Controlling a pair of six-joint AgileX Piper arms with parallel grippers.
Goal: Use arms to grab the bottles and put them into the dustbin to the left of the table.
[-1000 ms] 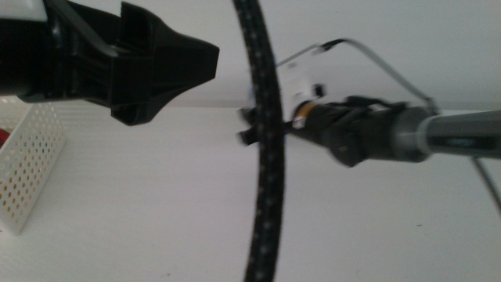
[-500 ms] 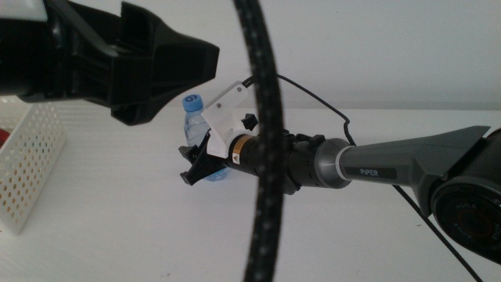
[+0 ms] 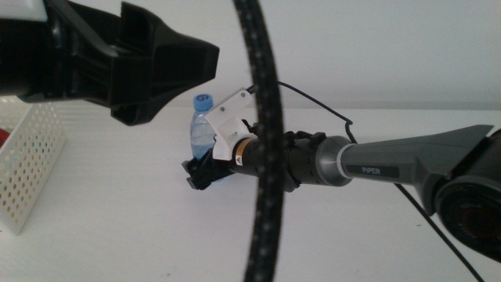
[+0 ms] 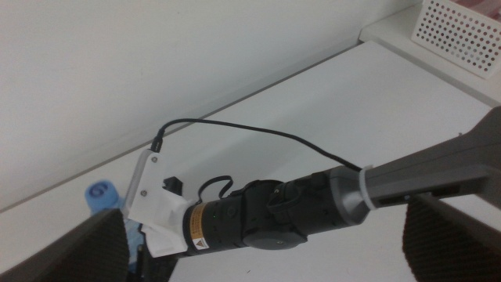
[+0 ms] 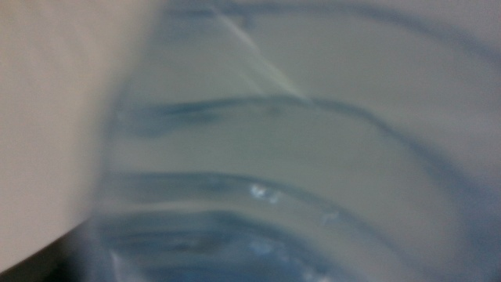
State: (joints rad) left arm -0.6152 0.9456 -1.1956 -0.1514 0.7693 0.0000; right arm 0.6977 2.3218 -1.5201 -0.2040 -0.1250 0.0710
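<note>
The small clear water bottle (image 3: 202, 129) with its blue cap stands upright on the white table (image 3: 141, 235), near the middle. My right gripper (image 3: 205, 171) reaches in from the right and sits at the bottle's lower part. The bottle (image 5: 297, 157) fills the right wrist view at very close range. Its cap (image 4: 102, 193) also shows in the left wrist view beside the right arm's white housing (image 4: 156, 205). My left gripper (image 3: 168, 78) hangs high at the upper left, open and empty. The white perforated dustbin (image 3: 31, 164) stands at the left edge.
A black braided cable (image 3: 266, 157) hangs close to the camera across the middle view. Something red (image 3: 4, 138) shows inside the dustbin. The dustbin's wall (image 4: 462, 31) also appears in the left wrist view. A white wall backs the table.
The right arm swung down from higher up and reached the water bottle. The bottle leaned half a second ago and now stands upright. The left arm has not moved.
</note>
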